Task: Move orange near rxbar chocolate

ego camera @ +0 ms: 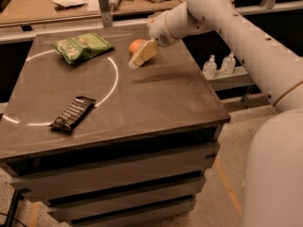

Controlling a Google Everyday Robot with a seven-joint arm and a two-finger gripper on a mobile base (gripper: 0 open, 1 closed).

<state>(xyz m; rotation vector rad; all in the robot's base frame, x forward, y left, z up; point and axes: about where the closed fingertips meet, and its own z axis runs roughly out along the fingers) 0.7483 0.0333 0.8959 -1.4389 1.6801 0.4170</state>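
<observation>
Camera view, looking down across the table (pixel 161 103). You see the pincer (pixel 138 60) at the far side of the table top, just right of centre, carried by the white arm (pixel 227 25) that reaches in from the upper right. The pincer slants down and to the left. It lies right in front of the orange (pixel 135 44) and covers the fruit's lower right part. You cannot tell from this view whether it touches the orange, nor whether it is apart or together.

The orange rests on the table near the far edge, just outside a white curved line (pixel 114 77) marked on the surface. The chocolate bar (pixel 73 113), in a dark wrapper with pale lettering, lies flat near the front left of the table. It is well apart from the orange, and one end lies over the same curved line. A green snack bag (pixel 81 47) lies at the far left, to the left of the orange.

Beyond the table's right edge, two small bottles (pixel 220 65) stand on a low shelf. A cluttered workbench (pixel 28 13) runs behind the table.
</observation>
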